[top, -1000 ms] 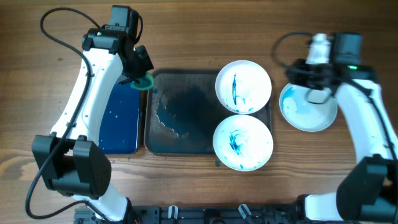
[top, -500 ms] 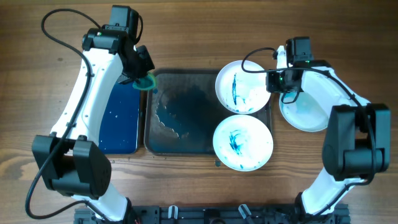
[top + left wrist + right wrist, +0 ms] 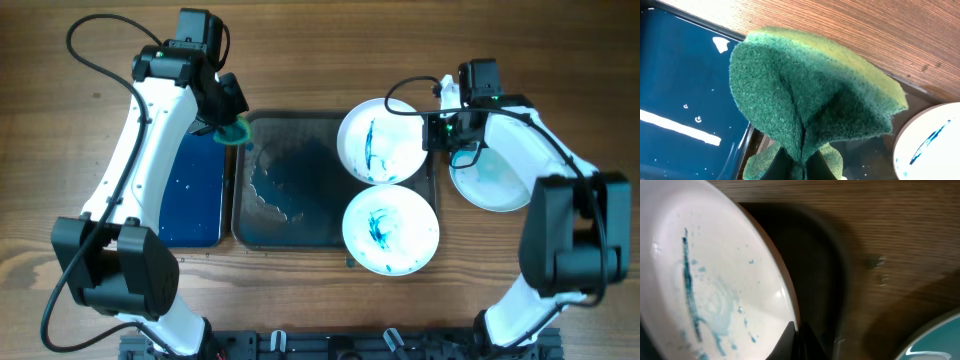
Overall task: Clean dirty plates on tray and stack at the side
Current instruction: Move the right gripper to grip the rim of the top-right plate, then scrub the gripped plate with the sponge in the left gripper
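Observation:
The dark grey tray (image 3: 290, 175) holds two white plates with blue streaks: a far plate (image 3: 385, 140) and a near plate (image 3: 390, 228). My right gripper (image 3: 432, 132) is shut on the far plate's right rim (image 3: 790, 315), and that plate is shifted left and looks tilted. A third plate (image 3: 495, 180), pale blue, sits on the wood right of the tray. My left gripper (image 3: 228, 128) is shut on a green sponge (image 3: 805, 95) over the tray's far-left corner.
A glossy blue rectangular tray (image 3: 195, 190) lies left of the grey tray, under the left arm. Wet smears (image 3: 275, 185) show on the grey tray's bare left half. Cables loop above both arms.
My right arm swung left from the pale blue plate to the far plate's rim and closed on it. The far plate then moved left. The left arm has not moved.

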Available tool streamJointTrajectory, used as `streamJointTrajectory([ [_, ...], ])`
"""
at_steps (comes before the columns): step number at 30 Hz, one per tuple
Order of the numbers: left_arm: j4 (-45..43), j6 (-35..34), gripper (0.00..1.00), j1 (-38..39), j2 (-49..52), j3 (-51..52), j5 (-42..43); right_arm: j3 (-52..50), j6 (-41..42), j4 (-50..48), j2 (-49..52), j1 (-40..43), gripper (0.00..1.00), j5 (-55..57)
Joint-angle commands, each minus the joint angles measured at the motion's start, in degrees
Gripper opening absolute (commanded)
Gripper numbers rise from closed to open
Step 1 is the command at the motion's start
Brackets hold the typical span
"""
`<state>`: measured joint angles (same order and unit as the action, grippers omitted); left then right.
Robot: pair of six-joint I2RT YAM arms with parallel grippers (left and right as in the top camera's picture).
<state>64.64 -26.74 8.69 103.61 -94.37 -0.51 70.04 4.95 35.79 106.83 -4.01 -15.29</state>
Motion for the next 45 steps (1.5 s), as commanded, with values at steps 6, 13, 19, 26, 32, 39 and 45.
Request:
streamJointTrajectory([
  [6,-1.0,-0.5,0.04,0.2,-0.4,-0.5,1.1,2.3,17.7,1.1,-5.9,-17.1,0.04,-2.9],
  [13,-1.2,-0.5,0.04,0.2,-0.4,-0.5,1.1,2.3,29.1,-1.0,2.3,-26.5,0.04,6.3],
  [19,-1.2,-0.5,0.04,0.2,-0.4,-0.5,1.1,2.3,32.6,-4.5,5.1,-26.4,0.05,3.0],
  [26,-0.1,2.3,0.04,0.2,-0.4,-0.5,1.1,2.3,34.6,-5.7,6.8,-26.3,0.20,2.8],
  [32,-0.1,8.4,0.04,0.2,0.6,-0.4,5.4,2.3,40.4,-6.4,9.1,-26.4,0.12,0.2],
  [39,-0.2,16.7,0.04,1.0,7.2,-0.3,10.9,2.3,40.6,-6.6,9.3,-26.4,0.04,0.2],
  [45,-1.0,27.0,0.04,4.3,15.0,-0.3,13.0,2.3,40.0,-6.6,9.3,-26.4,0.04,-0.2],
])
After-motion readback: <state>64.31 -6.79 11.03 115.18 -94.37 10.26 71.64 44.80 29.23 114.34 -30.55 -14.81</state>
